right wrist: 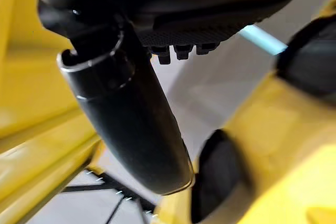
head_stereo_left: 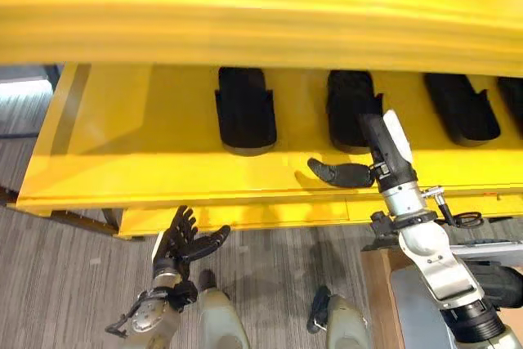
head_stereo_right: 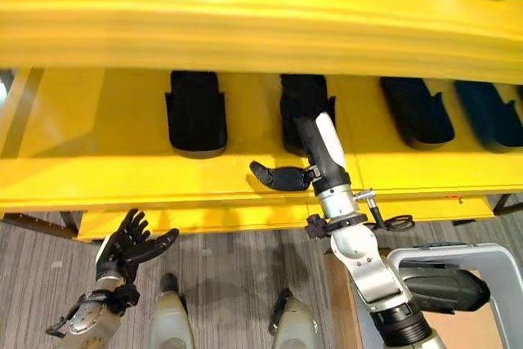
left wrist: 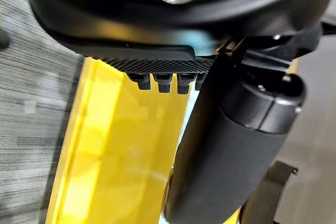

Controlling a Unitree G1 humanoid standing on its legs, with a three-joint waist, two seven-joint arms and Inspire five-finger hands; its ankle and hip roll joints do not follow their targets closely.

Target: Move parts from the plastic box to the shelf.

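Parts [head_stereo_left: 245, 112] line the shelf [head_stereo_left: 122, 161]; right hand [head_stereo_left: 384, 149] fingers straight, holding nothing

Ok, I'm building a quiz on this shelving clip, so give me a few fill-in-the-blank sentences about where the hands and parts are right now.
1. The shelf holding the black parts is coloured ____.
2. The hand reaching over the shelf is the robot's ____ hand.
3. The left hand hovers below the shelf's front edge with its fingers ____.
4. Near the right hand's fingers, a black part lies ____ the shelf.

Missing words: yellow; right; open; on
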